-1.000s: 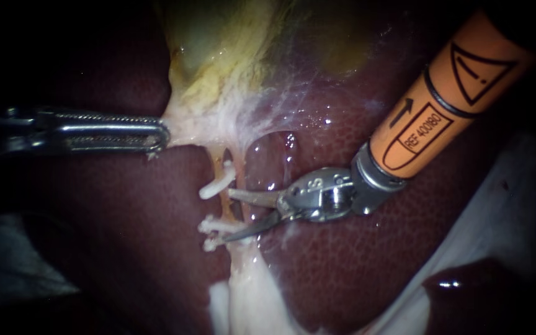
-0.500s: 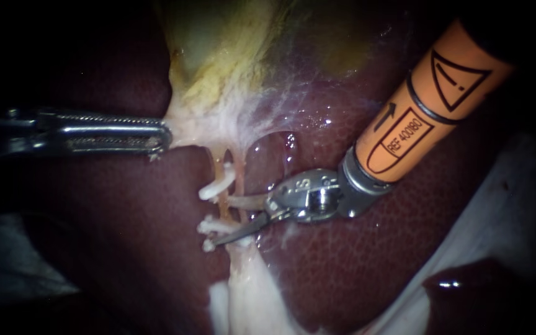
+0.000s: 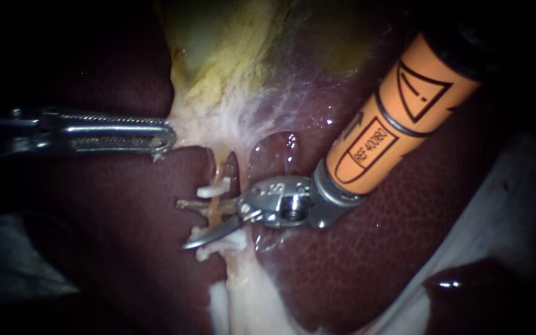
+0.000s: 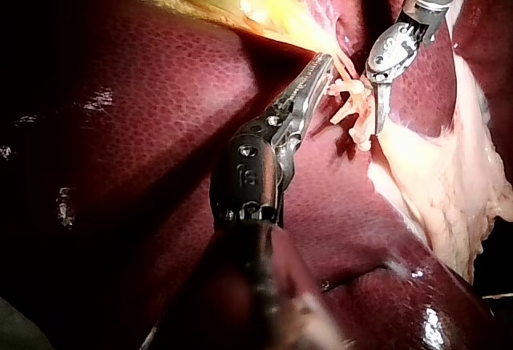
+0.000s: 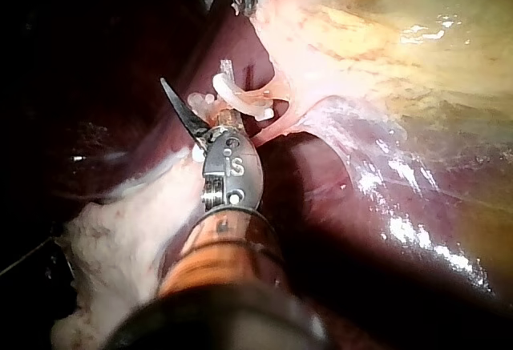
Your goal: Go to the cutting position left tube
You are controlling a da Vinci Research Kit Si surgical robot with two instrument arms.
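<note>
Blades of right instrument (image 3: pixel 182 224) gape wide, straddling left tube (image 3: pixel 217 213) between far clip (image 3: pixel 213 188) and near clip (image 3: pixel 221 243). Jaws of left instrument (image 3: pixel 159 138) clamp gallbladder (image 3: pixel 218 74) neck, left of the tube, farther off

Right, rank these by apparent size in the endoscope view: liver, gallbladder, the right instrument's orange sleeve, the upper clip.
1. liver
2. gallbladder and right instrument's orange sleeve: these look alike, and the sleeve sits nearer the camera, so unranked
3. upper clip
</note>
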